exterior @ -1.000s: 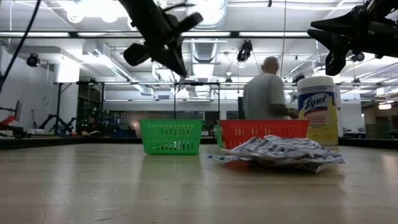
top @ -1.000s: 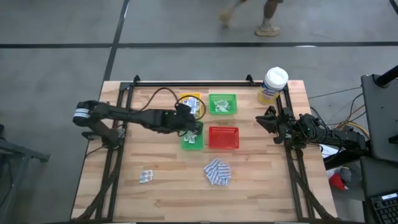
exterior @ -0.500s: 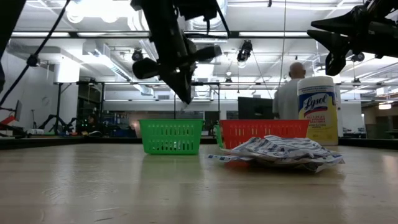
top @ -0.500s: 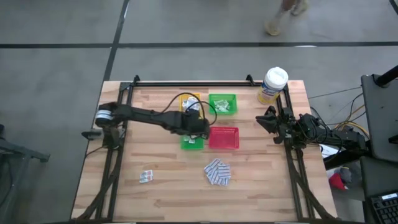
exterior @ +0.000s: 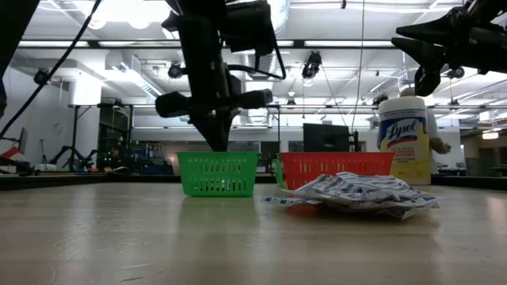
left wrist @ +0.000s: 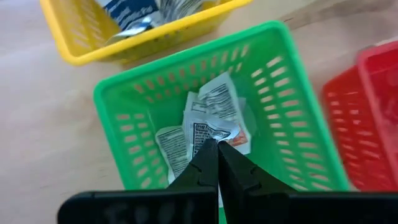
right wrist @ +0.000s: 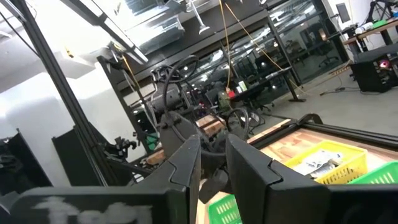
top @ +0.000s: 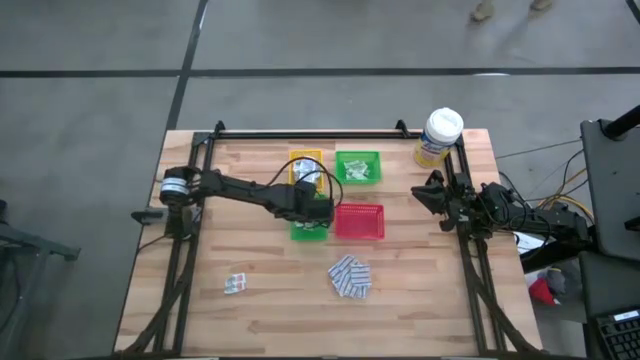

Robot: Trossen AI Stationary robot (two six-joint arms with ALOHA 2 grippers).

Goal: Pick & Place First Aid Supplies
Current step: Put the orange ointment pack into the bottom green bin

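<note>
My left gripper [top: 318,206] hangs low over the near green tray [top: 310,230], pointing steeply down and shut on a white sachet [left wrist: 211,129]. More white sachets [left wrist: 177,144] lie on that tray's floor. A heap of blue-and-white pads [top: 350,277] and a few small sachets [top: 236,283] rest flat on the table nearer the front. My right gripper [top: 425,192] waits raised at the table's right edge, open with nothing between its fingers [right wrist: 186,163]. My left gripper pinches the white sachet by one edge [left wrist: 215,138] between its two fingertips. The fingers come from above, slanting down into the green tray. The sachet spreads out beyond the tips above the other sachets; whether it touches them I cannot tell.
A yellow tray [top: 305,165] and a second green tray [top: 358,166] with packets stand behind; a red tray [top: 360,221] sits right beside the near green one. A yellow canister [top: 440,135] stands at the far right corner. Bare wood lies along the front.
My left gripper has sunk toward the near green tray and tipped to point more steeply down, staying shut. Its tips now stand just above the tray's rim in the low view. A person has walked across the room behind.
</note>
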